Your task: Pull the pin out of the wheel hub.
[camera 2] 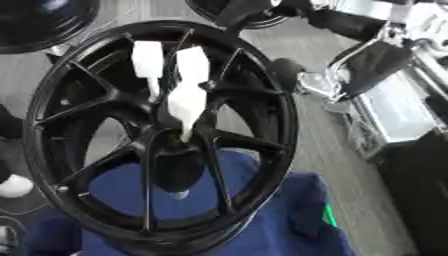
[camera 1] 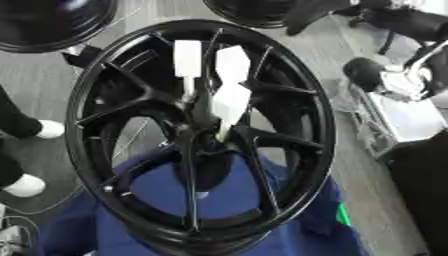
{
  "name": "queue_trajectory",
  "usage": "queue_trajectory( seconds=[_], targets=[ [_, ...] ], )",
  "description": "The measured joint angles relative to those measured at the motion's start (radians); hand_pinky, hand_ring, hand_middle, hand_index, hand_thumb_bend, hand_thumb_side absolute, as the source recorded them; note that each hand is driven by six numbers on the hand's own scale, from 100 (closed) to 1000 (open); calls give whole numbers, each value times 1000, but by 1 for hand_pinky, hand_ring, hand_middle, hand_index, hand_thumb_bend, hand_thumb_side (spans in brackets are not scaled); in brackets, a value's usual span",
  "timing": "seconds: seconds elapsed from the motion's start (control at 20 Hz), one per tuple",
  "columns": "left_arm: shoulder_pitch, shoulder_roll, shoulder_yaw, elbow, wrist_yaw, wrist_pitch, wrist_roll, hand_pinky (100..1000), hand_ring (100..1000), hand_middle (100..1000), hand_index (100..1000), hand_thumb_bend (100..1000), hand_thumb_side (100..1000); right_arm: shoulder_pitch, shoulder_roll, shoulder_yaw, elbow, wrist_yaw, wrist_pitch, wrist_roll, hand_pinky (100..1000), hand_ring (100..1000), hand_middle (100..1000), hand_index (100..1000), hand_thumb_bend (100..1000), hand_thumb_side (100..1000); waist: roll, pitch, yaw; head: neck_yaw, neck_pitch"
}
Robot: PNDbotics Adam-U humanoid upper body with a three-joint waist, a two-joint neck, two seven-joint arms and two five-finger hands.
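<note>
The right hand shows near the top in both views, its fingers spread, not pinching. The white pin (camera 1: 229,100) sits at the hub (camera 1: 199,131) of the black wheel (camera 1: 320,150), its tip apparently still seated. The wheel stands on a blue cloth (camera 1: 229,196). The pull looks wholly undone.

Wide gaps between black spokes (camera 1: 262,185) of the wheel (camera 1: 319,150), blue cloth (camera 1: 219,200) behind; hub centre crowded by white pieces (camera 1: 229,102). Second rim (camera 1: 44,30) close upper left.
</note>
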Motion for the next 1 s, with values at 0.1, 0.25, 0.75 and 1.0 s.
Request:
queue_trajectory(
  seconds=[0.1, 0.25, 0.75, 1.0],
  targets=[
    [0, 9, 6, 0, 2, -3, 4, 472, 712, 665, 696, 136, 746, 10, 4, 20, 0, 47, -6, -1, 942, 856, 861, 913, 100, 530, 0, 0, -3, 1, 4],
    [11, 39, 11, -1, 5, -6, 7, 470, 712, 665, 696, 116, 742, 18, 5, 44, 0, 103, -11, -5, 941, 859, 862, 914, 100, 524, 2, 0, -3, 2, 7],
    [68, 189, 18, -12, 5, 0, 18, 469, 713, 666, 696, 100, 733, -17, 5, 88, 0, 213, 20, -51, 938, 864, 861, 911, 100, 283, 9, 0, 12, -24, 8],
    [82, 218, 22, -12, 12, 4, 23, 469, 714, 666, 696, 100, 736, -33, 8, 93, 0, 258, 65, -76, 940, 862, 857, 907, 100, 210, 14, 0, 20, -34, 14]
  ],
)
